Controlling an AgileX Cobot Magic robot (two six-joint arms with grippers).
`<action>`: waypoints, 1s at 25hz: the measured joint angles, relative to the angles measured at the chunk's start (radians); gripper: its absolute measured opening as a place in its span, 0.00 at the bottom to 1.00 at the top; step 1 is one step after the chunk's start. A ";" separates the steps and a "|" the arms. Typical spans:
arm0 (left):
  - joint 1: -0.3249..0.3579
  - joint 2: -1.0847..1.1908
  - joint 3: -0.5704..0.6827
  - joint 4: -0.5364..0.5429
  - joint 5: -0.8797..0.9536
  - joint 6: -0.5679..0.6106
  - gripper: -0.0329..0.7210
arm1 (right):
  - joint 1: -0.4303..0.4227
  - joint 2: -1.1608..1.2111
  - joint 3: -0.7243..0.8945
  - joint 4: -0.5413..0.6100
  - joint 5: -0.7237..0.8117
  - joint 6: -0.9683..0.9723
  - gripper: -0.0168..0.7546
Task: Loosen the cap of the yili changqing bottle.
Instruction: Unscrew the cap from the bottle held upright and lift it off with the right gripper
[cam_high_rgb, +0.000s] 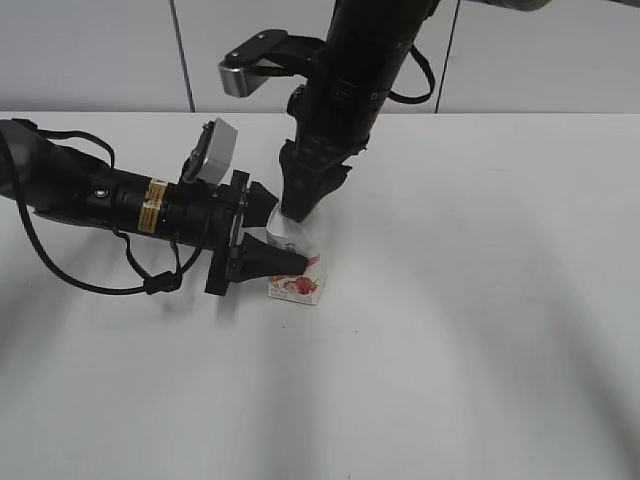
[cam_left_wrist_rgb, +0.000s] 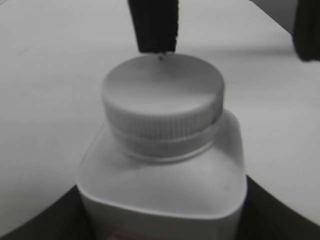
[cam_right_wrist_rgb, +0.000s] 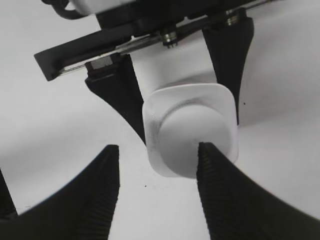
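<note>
The yili changqing bottle (cam_high_rgb: 293, 268) stood upright on the white counter (cam_high_rgb: 480, 330), a little left of the middle in the exterior view, its pink-red label facing the camera. The left end effector (cam_high_rgb: 270, 238) reached in sideways from the left, and its two dark fingers (cam_right_wrist_rgb: 116, 100) were pressed against opposite sides of the bottle body, holding it; the right wrist view showed this grip from above, with the squarish shoulders framed between the fingers. The cap (cam_left_wrist_rgb: 162, 95) sat on the neck, flat-topped and ribbed around its rim, and looked level in the left wrist view. The right end effector (cam_high_rgb: 303, 205) came down from above, pointing at the top of the bottle. Its jaws stood fairly wide apart: in the right wrist view one ribbed fingertip (cam_right_wrist_rgb: 212, 157) lay over the edge of the cap, while the other hung off to the side over bare counter, clear of the bottle. In the left wrist view a dark fingertip (cam_left_wrist_rgb: 153, 25) met the cap's far rim.
</note>
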 joint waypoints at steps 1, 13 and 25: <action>0.000 0.000 0.000 0.000 0.000 0.000 0.62 | 0.000 0.000 0.000 0.001 -0.006 0.000 0.55; 0.000 0.000 0.000 0.003 -0.001 -0.002 0.62 | 0.000 0.016 -0.001 0.005 -0.063 0.000 0.55; 0.000 0.000 0.000 0.003 -0.001 -0.003 0.62 | 0.000 0.026 -0.009 0.006 -0.063 0.000 0.54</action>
